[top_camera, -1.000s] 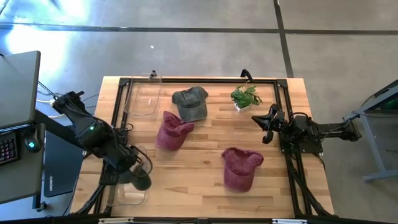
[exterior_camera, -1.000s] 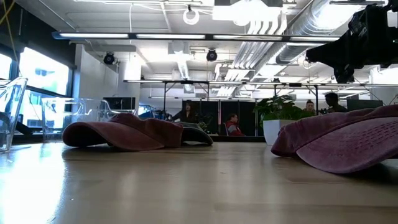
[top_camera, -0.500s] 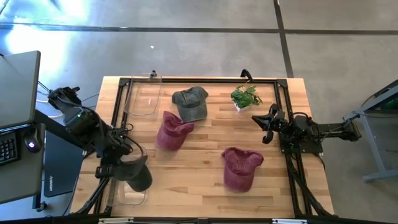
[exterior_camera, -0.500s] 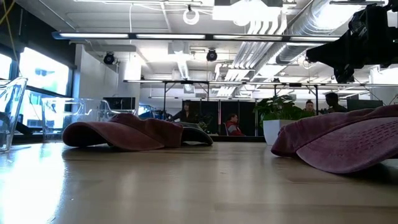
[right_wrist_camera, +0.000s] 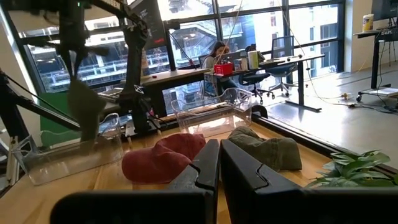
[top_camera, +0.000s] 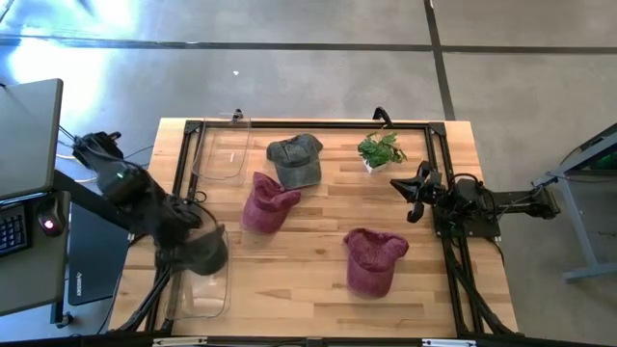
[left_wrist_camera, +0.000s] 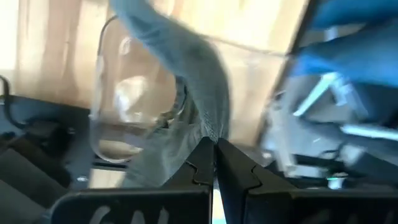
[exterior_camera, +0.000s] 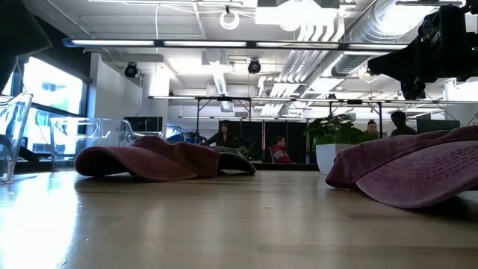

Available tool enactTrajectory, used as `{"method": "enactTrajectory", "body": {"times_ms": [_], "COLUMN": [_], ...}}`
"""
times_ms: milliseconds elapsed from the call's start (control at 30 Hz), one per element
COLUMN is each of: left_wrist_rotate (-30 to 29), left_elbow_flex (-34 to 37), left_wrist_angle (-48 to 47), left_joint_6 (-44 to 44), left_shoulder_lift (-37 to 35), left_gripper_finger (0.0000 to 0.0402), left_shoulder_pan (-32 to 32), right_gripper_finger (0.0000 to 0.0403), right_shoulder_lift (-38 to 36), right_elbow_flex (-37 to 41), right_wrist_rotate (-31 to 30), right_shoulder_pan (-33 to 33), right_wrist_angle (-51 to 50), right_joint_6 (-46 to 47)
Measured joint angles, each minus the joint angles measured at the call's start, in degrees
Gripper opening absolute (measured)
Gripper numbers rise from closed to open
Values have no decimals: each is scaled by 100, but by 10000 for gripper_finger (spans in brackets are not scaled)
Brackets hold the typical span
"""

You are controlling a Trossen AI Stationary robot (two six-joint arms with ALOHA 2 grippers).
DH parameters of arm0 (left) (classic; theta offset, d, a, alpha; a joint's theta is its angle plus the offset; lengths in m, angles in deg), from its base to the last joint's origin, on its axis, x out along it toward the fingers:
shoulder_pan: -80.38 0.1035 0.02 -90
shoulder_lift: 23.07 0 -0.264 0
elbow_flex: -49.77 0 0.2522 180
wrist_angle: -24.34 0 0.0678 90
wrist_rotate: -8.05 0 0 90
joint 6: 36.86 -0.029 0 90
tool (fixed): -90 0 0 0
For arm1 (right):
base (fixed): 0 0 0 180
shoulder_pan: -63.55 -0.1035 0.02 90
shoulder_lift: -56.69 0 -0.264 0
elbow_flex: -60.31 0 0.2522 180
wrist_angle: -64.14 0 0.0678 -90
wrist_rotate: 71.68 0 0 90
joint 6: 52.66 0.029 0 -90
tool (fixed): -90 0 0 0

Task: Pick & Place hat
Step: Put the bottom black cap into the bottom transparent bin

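My left gripper [top_camera: 183, 239] hangs over the table's near left corner, shut on a dark grey hat [top_camera: 204, 256]. The hat dangles above a clear container [top_camera: 204, 287]. In the right wrist view the same hat [right_wrist_camera: 87, 107] hangs from the far arm. A second grey hat [top_camera: 296, 160] and two maroon hats [top_camera: 267, 204] [top_camera: 374, 260] lie flat on the wood. My right gripper [top_camera: 410, 195] waits shut at the right side, touching nothing. My left gripper pinches a fold of the grey hat's cloth [left_wrist_camera: 208, 127] between its two shut fingers, coming from above. The hat is lifted clear and hangs slack below the fingers, over the clear container [left_wrist_camera: 134, 112]. Which part of the hat it has, I cannot tell.
A second clear container [top_camera: 222, 149] stands at the far left. A small potted plant [top_camera: 383, 150] sits near the far right, close to my right arm. Black frame rails run along the table's edges. Bare wood lies between the hats in the middle.
My left gripper, still shut on the grey hat, has swung a little toward the table's far edge. The hat has travelled with it over the near clear container. A dark shape has entered the low view's upper left corner.
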Motion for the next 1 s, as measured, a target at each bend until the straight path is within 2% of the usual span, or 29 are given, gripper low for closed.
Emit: {"method": "enactTrajectory", "body": {"times_ms": [200, 367, 500, 667, 833, 1000], "left_wrist_rotate": [221, -75, -943, -1795, -1957, -1872], "left_elbow_flex": [973, 811, 501, 715, 1117, 1214], "left_wrist_angle": [-22, -19, -14, -29, -29, -22], "left_joint_6": [-258, -349, -832, -1470, -1303, -702], "left_shoulder_lift": [207, 485, 613, 648, 648, 645], "left_gripper_finger": [0, 0, 0, 0, 5, 40], "left_shoulder_pan": [-2, 0, -2, 1, 2, 1], "right_gripper_finger": [12, 12, 12, 12, 12, 12], "right_shoulder_lift": [0, -1, 1, 1, 1, 0], "right_elbow_flex": [1, 1, 1, 1, 1, 1], "right_wrist_rotate": [0, 2, 2, 2, 2, 22], "right_shoulder_pan": [-1, -1, -1, 0, -1, -1], "right_wrist_angle": [0, 1, 0, 2, 2, 2], "right_joint_6": [2, 4, 4, 4, 144, 305]}}
